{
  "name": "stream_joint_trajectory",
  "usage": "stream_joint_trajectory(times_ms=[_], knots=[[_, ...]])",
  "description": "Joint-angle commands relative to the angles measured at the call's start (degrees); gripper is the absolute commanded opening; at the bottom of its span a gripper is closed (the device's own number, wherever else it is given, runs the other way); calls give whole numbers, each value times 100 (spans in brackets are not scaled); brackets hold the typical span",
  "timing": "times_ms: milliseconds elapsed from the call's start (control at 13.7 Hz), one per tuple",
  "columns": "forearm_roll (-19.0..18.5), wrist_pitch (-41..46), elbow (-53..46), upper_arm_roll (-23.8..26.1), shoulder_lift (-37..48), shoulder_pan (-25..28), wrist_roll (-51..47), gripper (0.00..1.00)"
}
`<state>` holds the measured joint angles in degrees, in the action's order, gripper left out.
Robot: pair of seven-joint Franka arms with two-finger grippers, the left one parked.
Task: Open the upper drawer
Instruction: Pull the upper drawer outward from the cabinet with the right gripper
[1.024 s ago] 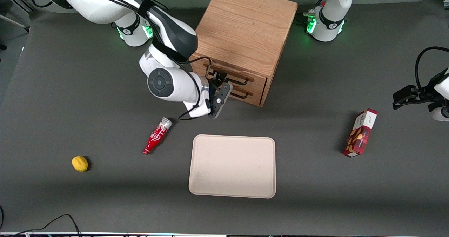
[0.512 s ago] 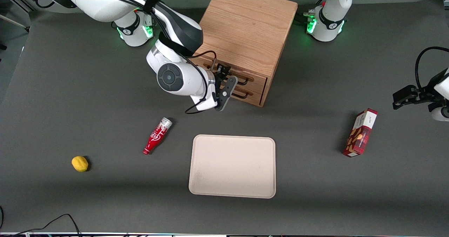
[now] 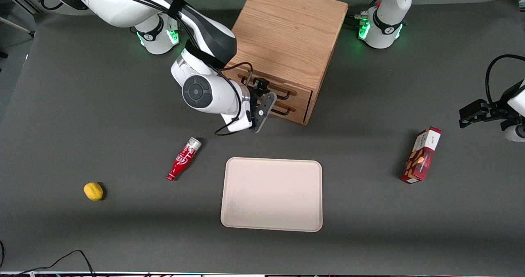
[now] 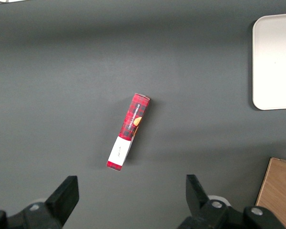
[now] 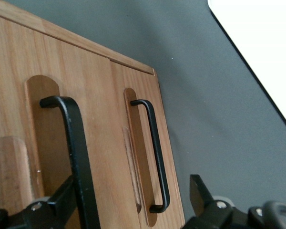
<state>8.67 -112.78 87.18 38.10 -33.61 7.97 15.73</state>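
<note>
I find the gripper [image 3: 259, 89] directly in front of the wooden cabinet [image 3: 287, 35], fingers spread and holding nothing. The upper drawer [image 3: 268, 86] sits shut, above the lower drawer [image 3: 287, 104]. In the right wrist view its black bar handle [image 5: 76, 152] runs lengthwise past one finger [image 5: 62, 200], not centred between the two. In my judgement, the gripper must straddle that bar before closing.

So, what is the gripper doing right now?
Gripper: open, at the upper drawer front, with its handle close to one finger, not yet clamped.
</note>
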Motion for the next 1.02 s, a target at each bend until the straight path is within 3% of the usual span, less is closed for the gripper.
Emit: stream_joint_trajectory(times_ms=[0,293,951], knots=[[-305,-130,-314,-4,-312,-32,-193,100],[-489,-87,-763,-39,-576,-67,-202,100],[-525,98,-1554,-425,-1016,-32,-149,100]])
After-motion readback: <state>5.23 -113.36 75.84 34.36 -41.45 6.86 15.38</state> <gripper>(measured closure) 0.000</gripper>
